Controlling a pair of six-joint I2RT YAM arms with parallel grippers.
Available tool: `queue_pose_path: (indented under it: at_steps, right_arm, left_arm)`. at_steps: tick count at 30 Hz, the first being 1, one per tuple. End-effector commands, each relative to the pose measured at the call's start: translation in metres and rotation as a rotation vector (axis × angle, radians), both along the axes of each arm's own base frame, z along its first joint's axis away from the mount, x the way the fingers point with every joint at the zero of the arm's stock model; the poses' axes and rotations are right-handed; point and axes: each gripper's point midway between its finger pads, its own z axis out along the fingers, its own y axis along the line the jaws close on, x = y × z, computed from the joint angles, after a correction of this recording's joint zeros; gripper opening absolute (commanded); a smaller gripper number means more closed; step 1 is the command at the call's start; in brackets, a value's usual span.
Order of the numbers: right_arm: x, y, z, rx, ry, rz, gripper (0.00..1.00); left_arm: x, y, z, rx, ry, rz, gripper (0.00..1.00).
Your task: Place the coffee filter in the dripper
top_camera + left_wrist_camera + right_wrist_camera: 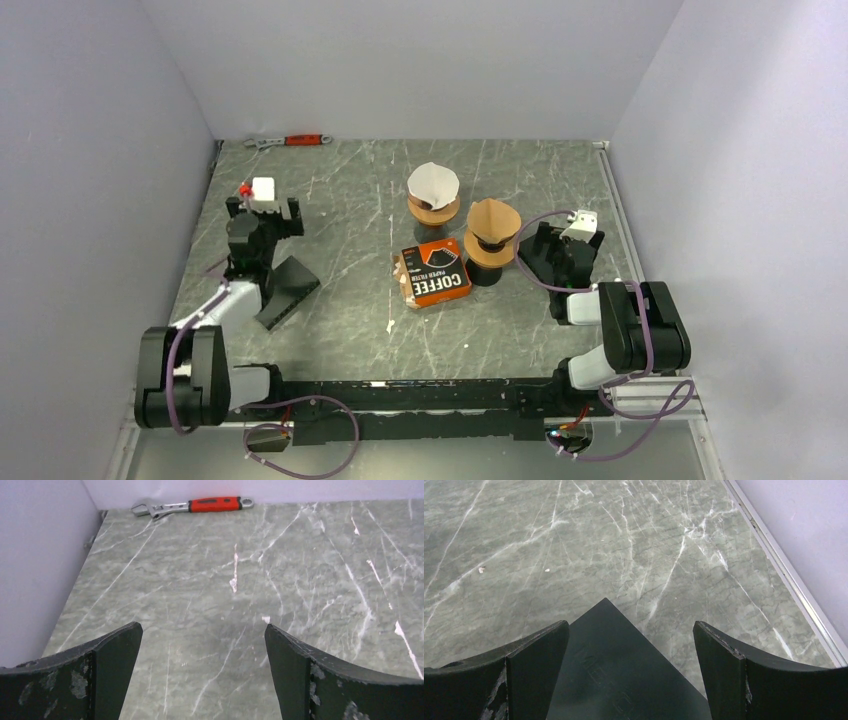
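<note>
A white paper filter sits in a brown dripper at mid-table. Beside it, a brown paper filter sits in a black dripper. An orange and black coffee filter box lies flat in front of them. My left gripper is open and empty over bare table at the left, far from the drippers. My right gripper is open and empty, just right of the black dripper. Neither wrist view shows the drippers or filters.
A red-handled wrench lies at the back left by the wall. A black wedge lies beside the left arm. A black wedge-shaped piece lies under the right gripper. A metal rail runs along the right wall.
</note>
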Motion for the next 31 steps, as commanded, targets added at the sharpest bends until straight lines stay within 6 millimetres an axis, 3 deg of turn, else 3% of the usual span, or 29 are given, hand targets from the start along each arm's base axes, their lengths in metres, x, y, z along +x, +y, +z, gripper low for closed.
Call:
queue_pose_path:
  at_steps: [1, 4, 7, 9, 31]
  right_arm:
    - [0.005, 0.001, 0.015, 0.015, -0.069, 0.002, 1.0]
    - [0.005, 0.001, 0.015, 0.016, -0.07, 0.002, 1.0]
    - [0.005, 0.001, 0.016, 0.014, -0.07, 0.001, 1.0]
    - [0.005, 0.001, 0.016, 0.014, -0.069, 0.002, 1.0]
    - [0.005, 0.001, 0.016, 0.015, -0.072, 0.002, 1.0]
  left_arm:
    - [-0.032, 0.01, -0.068, -0.01, 0.118, 0.061, 1.0]
    - [-0.012, 0.003, -0.077, -0.01, 0.084, 0.01, 1.0]
    - [0.005, 0.005, -0.103, -0.02, 0.166, 0.012, 0.99]
    - [-0.002, 0.017, -0.109, -0.087, 0.178, 0.052, 0.99]
    - [-0.002, 0.013, -0.109, -0.076, 0.148, 0.038, 0.99]
